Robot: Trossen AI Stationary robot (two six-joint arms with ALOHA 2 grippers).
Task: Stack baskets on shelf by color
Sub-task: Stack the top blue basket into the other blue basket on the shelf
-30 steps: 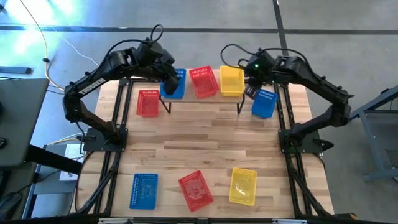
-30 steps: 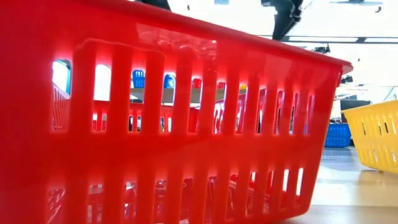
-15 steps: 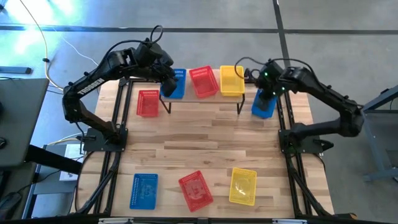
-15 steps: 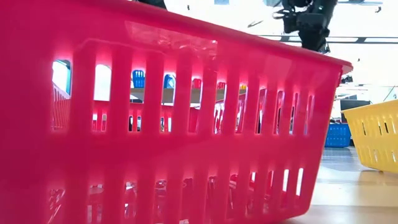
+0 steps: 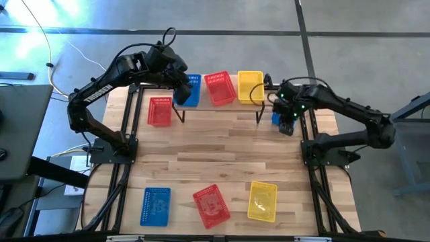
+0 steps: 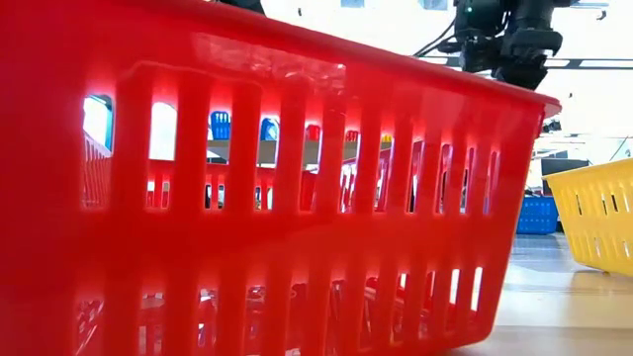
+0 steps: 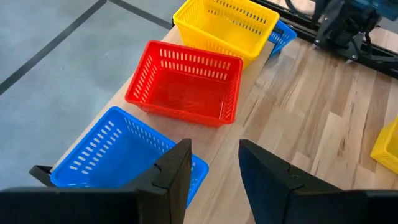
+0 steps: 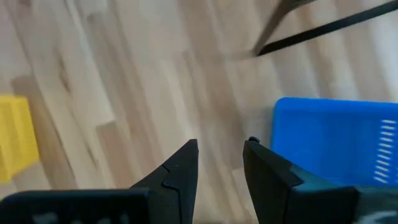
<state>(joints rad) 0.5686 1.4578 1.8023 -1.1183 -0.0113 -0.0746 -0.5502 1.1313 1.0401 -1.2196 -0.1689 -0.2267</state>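
The shelf [image 5: 232, 106] stands at the far edge. It carries a blue basket [image 5: 193, 91], a red basket [image 5: 220, 87] and a yellow basket [image 5: 250, 86], each resting on its bottom. My left gripper [image 7: 214, 168] hovers open over the near rim of that blue basket [image 7: 118, 152] and touches nothing. Right of the shelf, another blue basket [image 8: 336, 137] lies on the table. My right gripper [image 8: 221, 155] points steeply down beside its edge, open and empty. From above, this gripper [image 5: 285, 124] hides most of that basket.
A red basket [image 5: 160, 111] lies on the table left of the shelf. Near the front edge lie a blue basket [image 5: 155, 205], a red one [image 5: 211, 204] and a yellow one [image 5: 262, 200]. The front red basket [image 6: 277, 198] fills the low view. Bare wood lies mid-table.
My right gripper has come down from beside the yellow basket on the shelf and moved toward the near edge, over the blue basket on the table. It has tipped to point more steeply down. Its fingers stay apart. No basket has moved.
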